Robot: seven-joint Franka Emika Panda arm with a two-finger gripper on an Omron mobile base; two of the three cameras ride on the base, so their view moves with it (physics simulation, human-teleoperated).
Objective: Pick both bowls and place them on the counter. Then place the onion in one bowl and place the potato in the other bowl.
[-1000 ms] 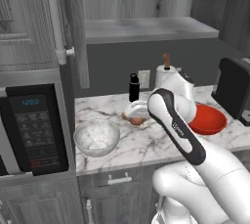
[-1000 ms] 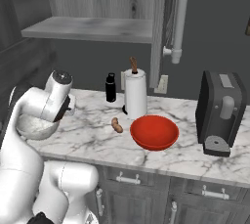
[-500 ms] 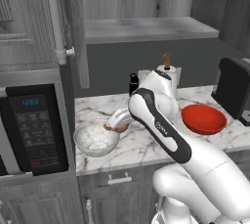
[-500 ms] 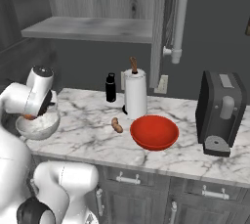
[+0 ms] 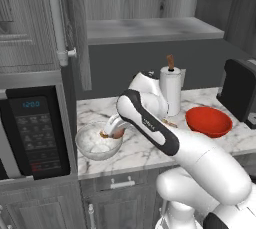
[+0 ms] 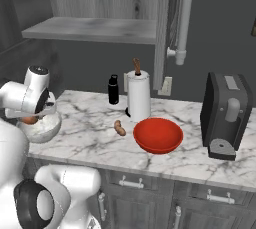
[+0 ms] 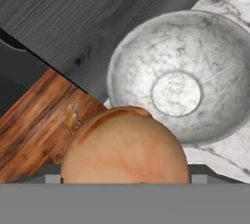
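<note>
Left base view has both bowls on the tabletop (image 5: 150, 148): marble bowl (image 5: 98, 142) left, red bowl (image 5: 209, 121) right. The tool (image 5: 112, 133) hangs at the marble bowl's rim, jaws pinching the onion (image 5: 116, 134), which judging by the hand view isn't yet released. The potato (image 6: 119, 128) lies beside the red bowl, still to go. Count: two bowls, one onion, one potato.

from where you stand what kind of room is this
A home kitchen, rendered rather than real. The signs are a marble counter over wooden cabinets, a built-in microwave at the left, and a paper towel roll beside a coffee machine.
</note>
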